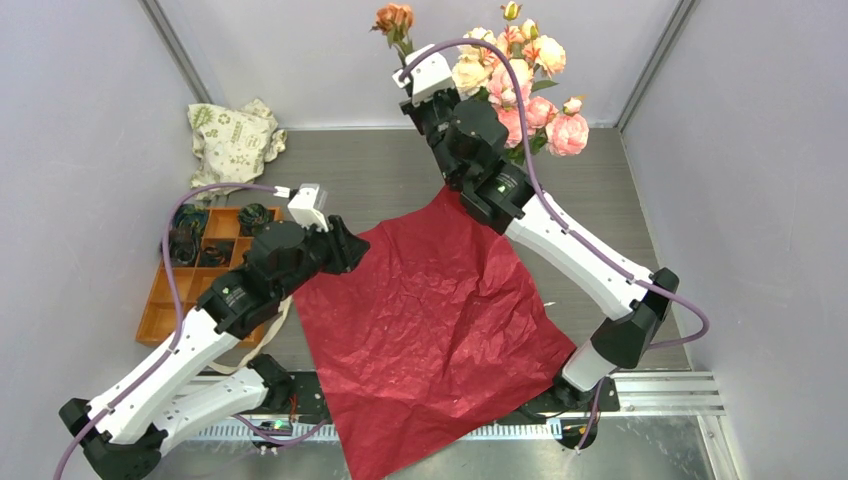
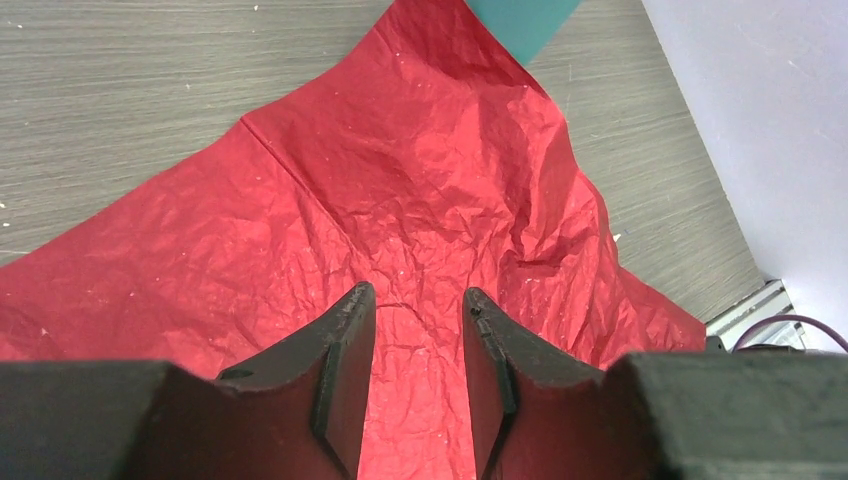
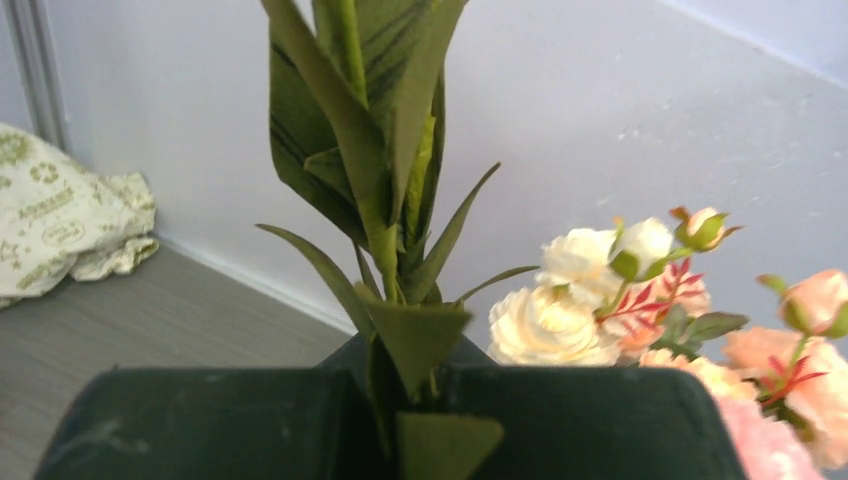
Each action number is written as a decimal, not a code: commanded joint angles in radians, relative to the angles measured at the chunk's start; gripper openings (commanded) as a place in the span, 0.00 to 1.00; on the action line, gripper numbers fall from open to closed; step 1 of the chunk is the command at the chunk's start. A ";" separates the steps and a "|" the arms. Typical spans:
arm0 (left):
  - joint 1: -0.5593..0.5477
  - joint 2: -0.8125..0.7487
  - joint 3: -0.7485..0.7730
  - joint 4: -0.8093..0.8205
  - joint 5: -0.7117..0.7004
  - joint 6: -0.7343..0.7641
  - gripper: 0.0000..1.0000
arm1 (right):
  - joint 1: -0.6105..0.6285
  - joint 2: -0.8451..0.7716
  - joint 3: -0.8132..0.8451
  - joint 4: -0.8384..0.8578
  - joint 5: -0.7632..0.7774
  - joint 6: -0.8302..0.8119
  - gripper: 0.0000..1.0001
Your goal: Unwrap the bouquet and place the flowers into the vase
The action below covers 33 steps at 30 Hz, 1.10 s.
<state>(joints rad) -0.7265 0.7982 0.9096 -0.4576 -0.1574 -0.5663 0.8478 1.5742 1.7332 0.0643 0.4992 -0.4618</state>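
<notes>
The dark red wrapping paper lies spread flat in the middle of the table, with no flowers on it. My left gripper hangs well above its left edge, open, with nothing between the fingers. My right gripper is raised at the back, shut on the green stem of an orange-headed flower. To its right stand the other flowers, pink, peach and cream. My right arm hides the vase in the top view; a teal corner of the vase shows in the left wrist view.
A white cloth bag with green print lies at the back left. An orange compartment tray sits left of my left arm. A cream ribbon trails under that arm. Grey walls close in the table on three sides.
</notes>
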 commanded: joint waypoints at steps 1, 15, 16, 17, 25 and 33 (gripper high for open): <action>-0.002 0.001 0.002 0.064 -0.017 0.026 0.38 | -0.010 -0.004 0.119 0.117 0.024 -0.075 0.01; -0.002 -0.009 -0.012 0.058 -0.037 0.034 0.38 | -0.119 -0.026 0.039 0.139 0.029 0.085 0.01; -0.002 -0.011 -0.012 0.058 -0.039 0.034 0.38 | -0.128 -0.032 0.025 0.141 0.029 0.107 0.01; -0.002 -0.013 -0.012 0.057 -0.040 0.034 0.38 | -0.140 -0.037 0.017 0.139 0.025 0.130 0.01; -0.002 -0.009 -0.015 0.063 -0.048 0.028 0.38 | -0.210 -0.065 -0.061 0.122 0.026 0.266 0.01; -0.003 0.005 -0.016 0.072 -0.040 0.022 0.38 | -0.231 -0.064 -0.139 0.162 0.102 0.263 0.01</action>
<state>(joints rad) -0.7265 0.8013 0.8932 -0.4522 -0.1867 -0.5423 0.6182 1.5620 1.6184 0.1570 0.5465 -0.2092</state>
